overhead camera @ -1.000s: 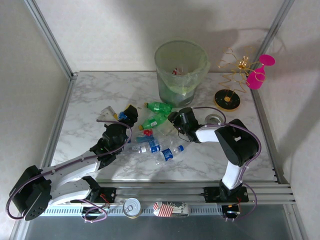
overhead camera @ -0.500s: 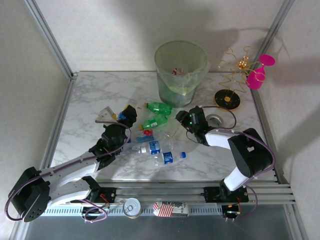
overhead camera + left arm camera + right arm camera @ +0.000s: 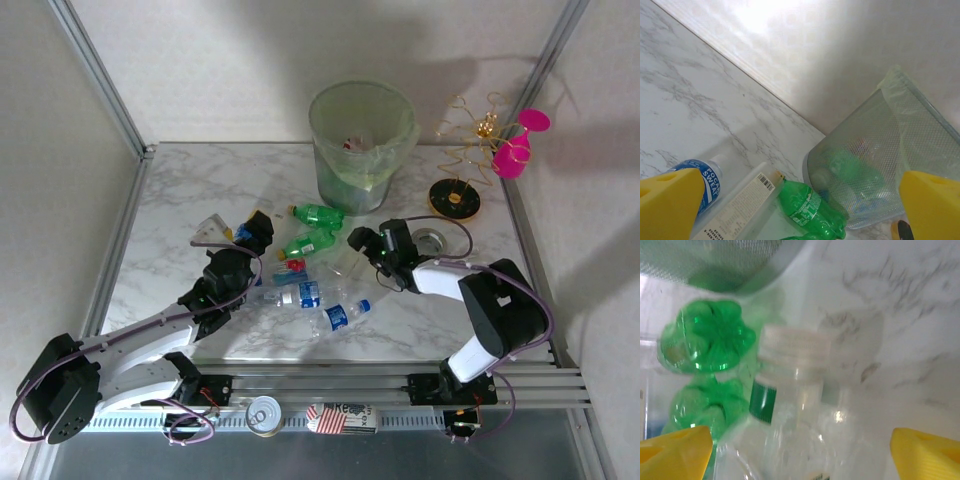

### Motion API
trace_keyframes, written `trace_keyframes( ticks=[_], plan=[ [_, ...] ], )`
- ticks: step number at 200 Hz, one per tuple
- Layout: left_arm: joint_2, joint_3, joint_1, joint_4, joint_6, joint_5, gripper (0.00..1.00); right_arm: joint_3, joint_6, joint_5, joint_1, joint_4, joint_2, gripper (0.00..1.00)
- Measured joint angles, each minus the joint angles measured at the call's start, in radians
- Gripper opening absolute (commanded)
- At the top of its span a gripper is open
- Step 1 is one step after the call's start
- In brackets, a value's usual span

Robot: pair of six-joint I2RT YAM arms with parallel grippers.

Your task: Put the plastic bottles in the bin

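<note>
The plastic bottles [image 3: 297, 296] mostly lie loose in a cluster at the middle of the table [image 3: 180, 190]. The bin [image 3: 335, 180] stands upright at 12 o'clock from them, near the closest one but apart from it. Two green bottles [image 3: 318, 214] lie nearest the bin's foot. Toward 6 o'clock come a red-marked bottle [image 3: 292, 265] and two clear, blue-labelled ones. Through the bin's translucent wall the left wrist view shows a green shape and a few others already inside. I judge the task begun but far from finished, since at least six bottles are on the table.

At 3 o'clock of the cluster the right end effector [image 3: 364, 242] sits low over the table with its fingers wide apart. Its wrist view shows a clear bottle [image 3: 790, 410] with a white cap lying between them, touched by neither pad as far as I can tell. At 9 o'clock the left end effector [image 3: 256, 228] is also spread and clamps nothing, with a blue-labelled bottle [image 3: 707, 180] just beside one finger.

Further out, a pink goblet [image 3: 520, 150] stands at 2 o'clock and a tin can [image 3: 265, 413] lies at 6 o'clock; neither belongs in the bin.
</note>
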Motion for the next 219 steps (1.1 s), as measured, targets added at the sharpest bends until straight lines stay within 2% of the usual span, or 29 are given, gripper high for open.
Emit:
trace_keyframes(
  ticks=[40, 114, 138, 168, 219],
  plan=[
    [0.003, 0.000, 0.000, 0.000, 0.000, -0.003, 1.00, 0.034, 0.011, 0.023, 0.079, -0.066, 0.012, 0.95],
    [-0.002, -0.008, 0.000, -0.001, 0.000, -0.014, 1.00, 0.170, 0.003, 0.096, 0.111, -0.149, 0.132, 0.90],
    [-0.008, -0.013, 0.000, -0.005, 0.000, -0.024, 1.00, 0.191, -0.004, 0.127, 0.119, -0.185, 0.147, 0.81],
    [-0.012, -0.015, 0.000, -0.008, 0.000, -0.031, 1.00, 0.190, 0.001, 0.144, 0.121, -0.191, 0.147, 0.65],
    [-0.012, -0.017, 0.000, -0.008, 0.000, -0.032, 0.99, 0.161, 0.001, 0.144, 0.123, -0.155, 0.124, 0.55]
  ],
)
